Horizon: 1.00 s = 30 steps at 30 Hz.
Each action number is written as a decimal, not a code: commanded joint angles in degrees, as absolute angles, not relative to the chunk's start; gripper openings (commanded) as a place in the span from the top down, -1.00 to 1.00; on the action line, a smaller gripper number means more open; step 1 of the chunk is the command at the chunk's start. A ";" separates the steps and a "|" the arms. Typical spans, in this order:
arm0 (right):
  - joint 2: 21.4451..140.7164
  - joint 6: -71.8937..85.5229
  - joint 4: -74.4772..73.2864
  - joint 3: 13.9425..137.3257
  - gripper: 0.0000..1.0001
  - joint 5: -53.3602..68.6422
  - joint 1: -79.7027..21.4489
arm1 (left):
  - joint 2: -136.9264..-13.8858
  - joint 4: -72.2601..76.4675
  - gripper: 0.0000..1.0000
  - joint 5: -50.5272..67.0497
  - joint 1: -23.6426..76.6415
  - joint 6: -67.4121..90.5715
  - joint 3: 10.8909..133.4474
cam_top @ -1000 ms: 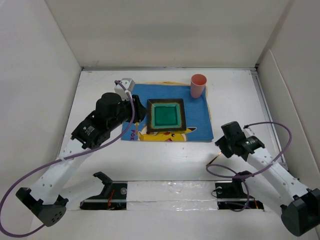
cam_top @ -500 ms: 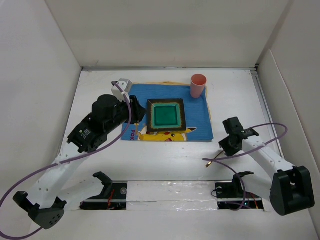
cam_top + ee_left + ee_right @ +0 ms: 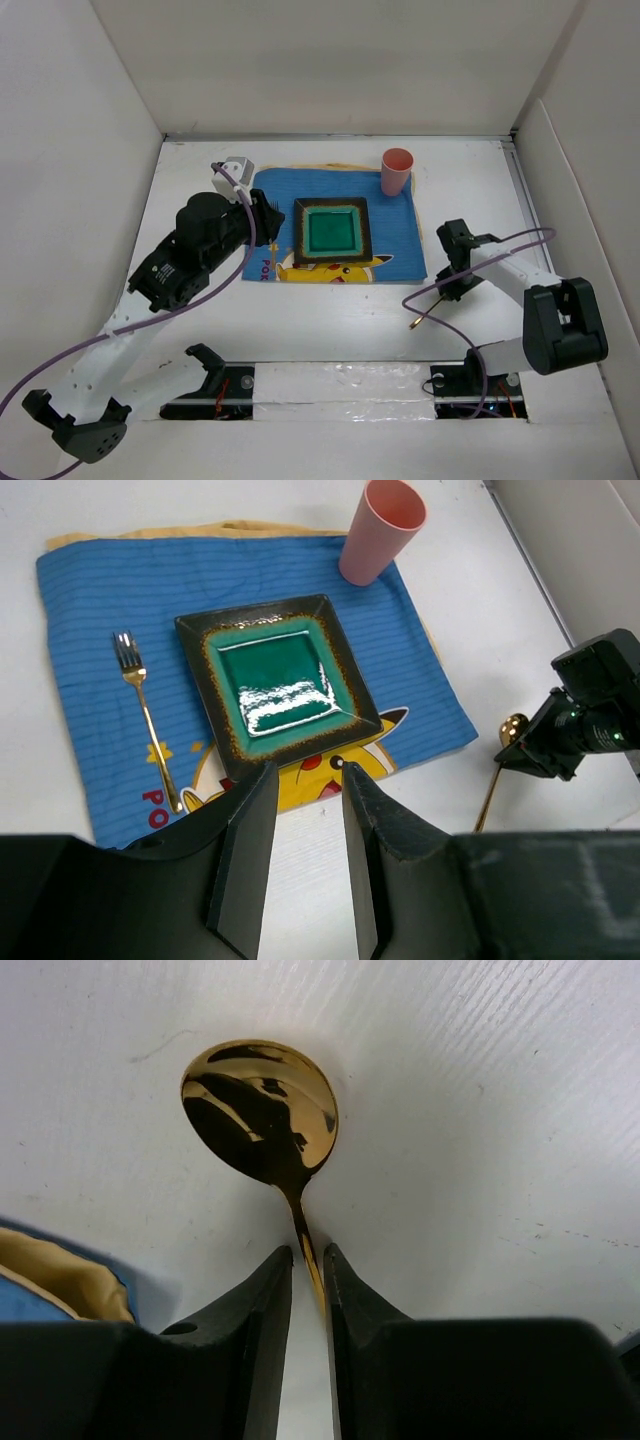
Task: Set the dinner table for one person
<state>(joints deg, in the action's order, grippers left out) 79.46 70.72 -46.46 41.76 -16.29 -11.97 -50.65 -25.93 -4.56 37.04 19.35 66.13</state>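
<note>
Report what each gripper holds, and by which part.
Right gripper: gold spoon, pinched on the handle just behind the bowl. Left gripper: open, holding nothing.

Objects by count: one blue cartoon-printed placemat [image 3: 396, 236]; one square green-glazed plate [image 3: 332, 232]; one pink cup [image 3: 396, 171]; one gold fork [image 3: 148, 725]; one gold spoon [image 3: 262, 1110]; two robot arms: left arm [image 3: 185, 262], right arm [image 3: 510, 280].

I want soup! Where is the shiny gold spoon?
Top view, right side: the shiny gold metal spoon is pinched in the right gripper, just right of the blue cartoon cloth placemat.
</note>
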 commanded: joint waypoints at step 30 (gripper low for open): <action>92.53 30.95 -51.13 87.96 1.00 -8.35 -13.08 | -56.95 -24.61 0.45 -7.30 35.79 18.72 73.47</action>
<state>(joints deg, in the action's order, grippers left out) 88.44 39.53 -47.09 82.56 -12.05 -9.78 -56.49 -26.39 -8.69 36.82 17.72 69.71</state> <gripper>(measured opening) 0.021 0.279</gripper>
